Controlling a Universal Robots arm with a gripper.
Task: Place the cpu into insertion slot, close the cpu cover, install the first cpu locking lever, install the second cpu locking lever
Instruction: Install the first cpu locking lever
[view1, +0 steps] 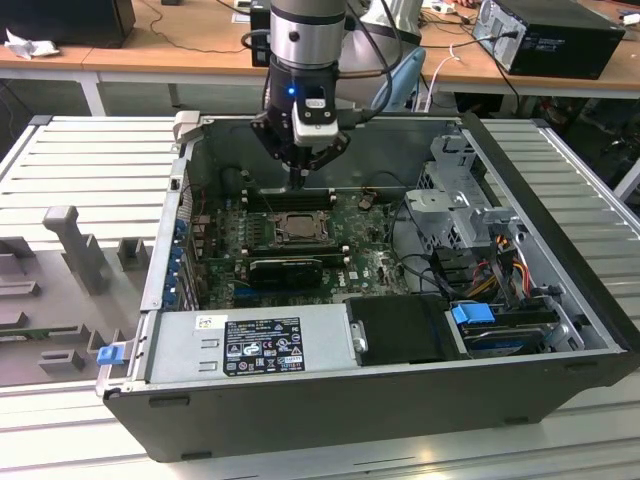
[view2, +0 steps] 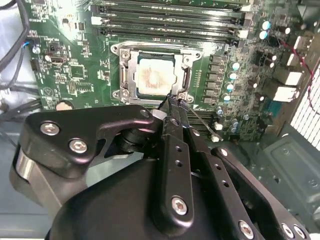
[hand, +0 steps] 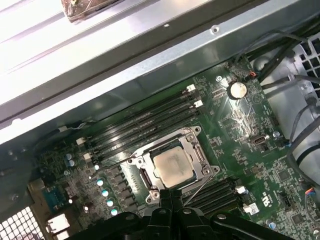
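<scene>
Cpu (view2: 155, 75) seated under lowered cpu cover (view2: 188, 75); gripper (view2: 172, 100), fingers pressed together, tip in the air well above insertion slot and unlatched locking lever (view2: 202, 119); lever step apparently in hand, needing careful downward hooking.

Black, screw-studded hand (view2: 173, 101), silver arm (view1: 305, 30)

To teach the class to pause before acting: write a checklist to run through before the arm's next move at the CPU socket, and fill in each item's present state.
1. The cpu lies in the insertion slot: ok.
2. The cpu cover is down flat around the cpu: ok.
3. The claw is shut, tips well above the slot: ok.
4. The wire lever below the claw is latched: not yet.
</scene>
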